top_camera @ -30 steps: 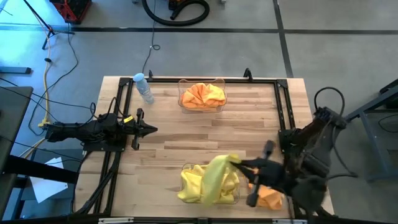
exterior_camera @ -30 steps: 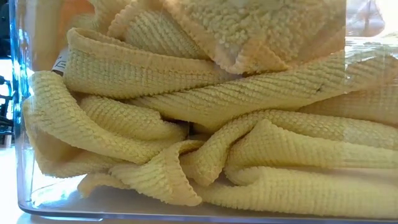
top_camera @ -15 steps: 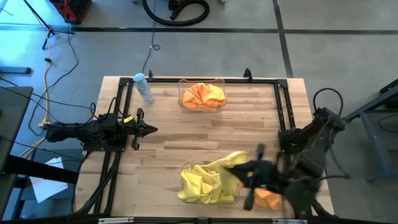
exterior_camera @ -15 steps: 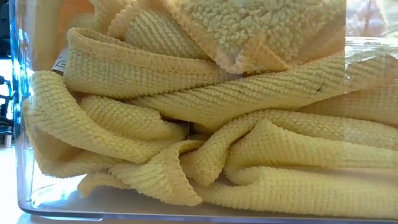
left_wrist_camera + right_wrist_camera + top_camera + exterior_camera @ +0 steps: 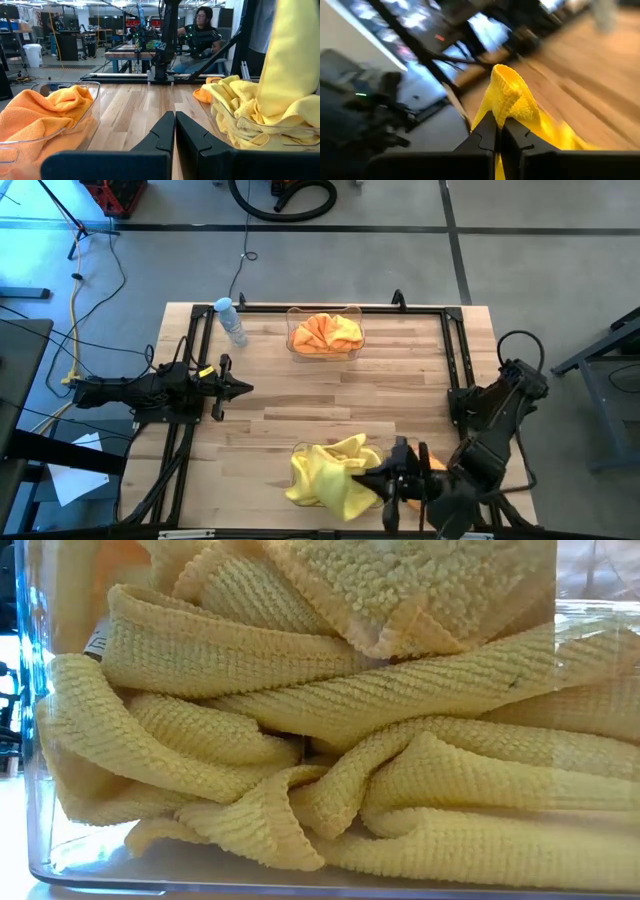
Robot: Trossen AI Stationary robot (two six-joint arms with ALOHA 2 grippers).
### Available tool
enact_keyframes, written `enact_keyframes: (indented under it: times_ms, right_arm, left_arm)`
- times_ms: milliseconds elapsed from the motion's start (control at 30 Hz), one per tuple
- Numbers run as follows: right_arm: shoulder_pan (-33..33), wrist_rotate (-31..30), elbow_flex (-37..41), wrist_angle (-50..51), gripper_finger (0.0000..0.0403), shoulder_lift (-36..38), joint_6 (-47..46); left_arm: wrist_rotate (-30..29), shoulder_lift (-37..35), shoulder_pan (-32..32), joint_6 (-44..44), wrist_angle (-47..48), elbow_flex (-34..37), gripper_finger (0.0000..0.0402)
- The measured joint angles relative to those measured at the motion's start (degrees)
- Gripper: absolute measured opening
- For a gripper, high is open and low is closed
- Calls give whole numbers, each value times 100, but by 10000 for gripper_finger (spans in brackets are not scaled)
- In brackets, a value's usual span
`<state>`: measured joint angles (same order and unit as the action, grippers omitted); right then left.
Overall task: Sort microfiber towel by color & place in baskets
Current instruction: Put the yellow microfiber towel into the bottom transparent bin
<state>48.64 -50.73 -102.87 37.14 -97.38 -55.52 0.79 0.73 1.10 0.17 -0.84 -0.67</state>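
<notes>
Sorting is nearly done: the far basket [image 5: 325, 345] holds orange towels, the near basket [image 5: 335, 478] yellow ones; the right claw [image 5: 372, 477], pinched on a yellow towel [image 5: 345, 470], lowers it there; one orange towel [image 5: 436, 467] waits on the worktop [image 5: 300, 395]; the left claw [image 5: 244, 388] rests closed and empty

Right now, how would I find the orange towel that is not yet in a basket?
Start at the light wooden table, near edge. Beside the clear plastic basket of yellow towels, the right gripper hides most of a small orange microfiber towel. It alone lies on bare wood.
</notes>
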Motion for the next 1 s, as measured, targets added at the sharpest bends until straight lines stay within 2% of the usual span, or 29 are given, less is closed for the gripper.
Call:
enact_keyframes:
  times_ms: [167, 267, 333, 433, 533, 600, 767, 1000]
  right_arm:
    - [-75, 266, 0, 2551, 0, 13, -2702]
    - [-266, 592, 0, 3374, 0, -88, -3362]
    - [-425, 706, 0, 3322, 0, -201, -3152]
    - [-667, 992, -2, 2578, 0, -422, -1944]
    - [-883, 1763, -2, 1655, 0, -758, -499]
    - [-993, 2338, -2, 1274, 0, -982, -11]
    - [-1174, 3456, -2, 1528, 0, -1515, -410]
    - [-1438, 4184, -4, 1935, 0, -2206, -748]
  left_arm:
    - [0, -1, 1, 0, -1, -1, 3]
    - [0, -1, 1, 0, 0, -1, 3]
    - [1, -1, -2, 0, -1, -1, 3]
    - [1, -1, -1, 0, -2, -1, 3]
    - [1, -2, -1, 1, -2, -1, 3]
    - [0, -1, 0, -1, 0, -1, 3]
    - [0, -1, 1, 1, -2, -1, 3]
    - [1, 0, -2, 1, -2, -1, 3]
